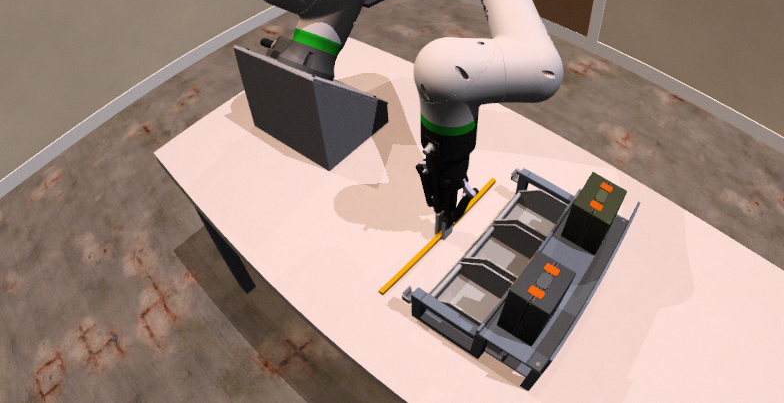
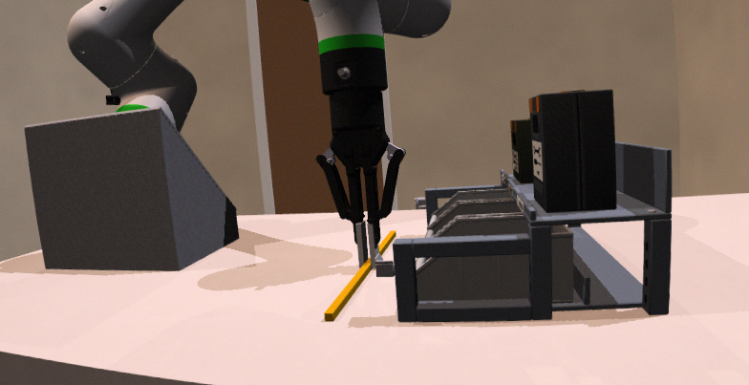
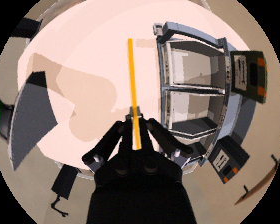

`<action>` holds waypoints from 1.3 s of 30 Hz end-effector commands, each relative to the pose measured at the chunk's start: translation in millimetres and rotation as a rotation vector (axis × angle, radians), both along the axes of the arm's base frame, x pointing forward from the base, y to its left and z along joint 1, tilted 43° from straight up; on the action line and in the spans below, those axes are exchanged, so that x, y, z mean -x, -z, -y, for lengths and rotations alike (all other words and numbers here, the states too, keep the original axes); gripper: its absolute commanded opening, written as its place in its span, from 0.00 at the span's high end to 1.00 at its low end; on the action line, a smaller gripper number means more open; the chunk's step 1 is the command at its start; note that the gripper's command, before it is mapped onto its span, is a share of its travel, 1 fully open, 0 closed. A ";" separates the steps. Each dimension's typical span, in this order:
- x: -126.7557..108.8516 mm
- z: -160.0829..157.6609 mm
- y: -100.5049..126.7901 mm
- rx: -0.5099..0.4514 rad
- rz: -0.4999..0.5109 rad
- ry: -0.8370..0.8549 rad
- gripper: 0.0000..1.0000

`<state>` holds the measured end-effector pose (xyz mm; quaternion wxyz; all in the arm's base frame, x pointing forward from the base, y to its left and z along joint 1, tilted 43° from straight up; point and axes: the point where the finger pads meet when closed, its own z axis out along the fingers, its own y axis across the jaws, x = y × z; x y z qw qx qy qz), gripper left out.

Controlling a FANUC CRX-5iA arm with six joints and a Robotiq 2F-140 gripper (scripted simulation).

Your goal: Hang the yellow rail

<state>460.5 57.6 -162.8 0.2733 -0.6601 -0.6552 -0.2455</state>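
Lying flat on pale counter (image 1: pixel 263 191): thin yellow rail (image 1: pixel 409 265), straight, parallel to bin rack (image 2: pixel 461 246) and just beside it. Clamped near its middle by end effector (image 2: pixel 366 248), fingers nearly together. Open surface toward grey wedge block (image 1: pixel 307 109). Hooks hard to make out.
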 end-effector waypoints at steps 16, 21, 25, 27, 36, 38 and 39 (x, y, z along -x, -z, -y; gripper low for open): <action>-9.7 19.1 -21.4 -0.001 0.017 -0.018 1.00; -9.7 19.1 -21.4 -0.001 0.017 -0.018 1.00; -9.7 19.1 -21.4 -0.001 0.017 -0.018 1.00; -15.4 30.4 -34.1 -0.001 0.017 -0.018 1.00; -23.9 47.3 -53.3 -0.001 0.017 -0.018 1.00; -23.9 47.3 -53.3 -0.001 0.017 -0.018 1.00; -23.9 47.3 -53.3 -0.001 0.017 -0.018 1.00</action>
